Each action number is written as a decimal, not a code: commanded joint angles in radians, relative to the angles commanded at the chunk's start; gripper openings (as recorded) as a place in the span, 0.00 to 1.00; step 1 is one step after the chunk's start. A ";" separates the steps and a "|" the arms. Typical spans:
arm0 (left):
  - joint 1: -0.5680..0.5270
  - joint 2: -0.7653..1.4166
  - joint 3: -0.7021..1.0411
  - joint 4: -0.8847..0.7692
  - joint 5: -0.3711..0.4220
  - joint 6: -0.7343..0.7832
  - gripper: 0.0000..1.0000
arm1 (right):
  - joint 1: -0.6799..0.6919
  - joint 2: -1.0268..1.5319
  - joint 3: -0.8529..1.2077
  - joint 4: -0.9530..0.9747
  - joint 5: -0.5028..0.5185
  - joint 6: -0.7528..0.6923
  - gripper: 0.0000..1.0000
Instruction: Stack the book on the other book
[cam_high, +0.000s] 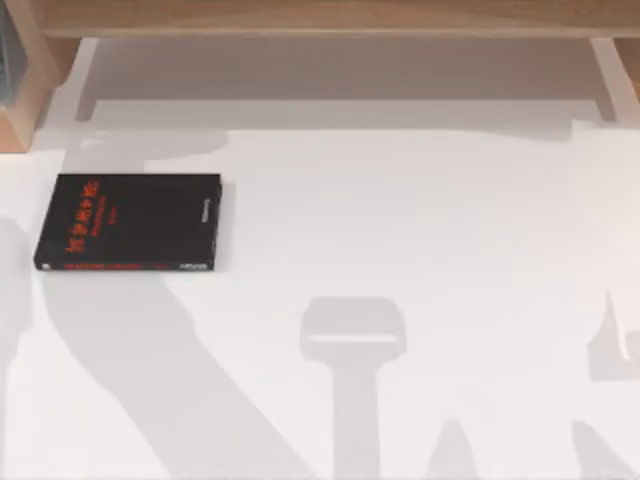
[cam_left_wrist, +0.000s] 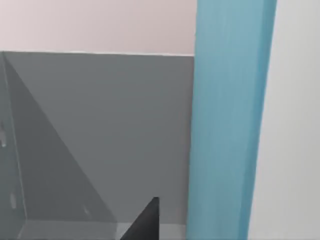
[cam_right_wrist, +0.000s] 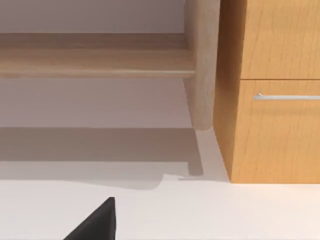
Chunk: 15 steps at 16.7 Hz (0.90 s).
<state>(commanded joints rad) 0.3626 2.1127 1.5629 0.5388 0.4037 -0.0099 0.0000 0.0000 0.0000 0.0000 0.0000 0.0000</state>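
Note:
The other book (cam_high: 130, 222), black with red lettering and a red strip along its near edge, lies flat on the white table at the left in the top view. In the left wrist view, the book (cam_left_wrist: 227, 125) appears as a tall light blue band standing upright beside a grey panel (cam_left_wrist: 105, 135). A black part of my left gripper (cam_left_wrist: 145, 225) pokes in close to that blue band. My right gripper (cam_right_wrist: 95, 222) shows as a black tip over the white table, facing the wooden furniture.
A wooden shelf (cam_high: 330, 20) runs along the table's back edge, with a wooden side piece (cam_high: 20, 90) at the back left. A wooden drawer cabinet (cam_right_wrist: 272, 90) with a metal handle stands in the right wrist view. Arm shadows fall across the table's front.

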 joint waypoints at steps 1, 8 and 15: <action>0.000 0.000 0.000 0.000 0.000 0.000 0.47 | 0.000 0.000 0.000 0.000 0.000 0.000 1.00; 0.000 0.000 0.000 0.000 0.000 0.000 0.00 | 0.000 0.000 0.000 0.000 0.000 0.000 1.00; 0.000 0.000 0.000 0.000 0.000 0.000 0.00 | 0.000 0.000 0.000 0.000 0.000 0.000 1.00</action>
<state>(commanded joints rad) 0.3626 2.1127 1.5629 0.5388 0.4037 -0.0099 0.0000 0.0000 0.0000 0.0000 0.0000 0.0000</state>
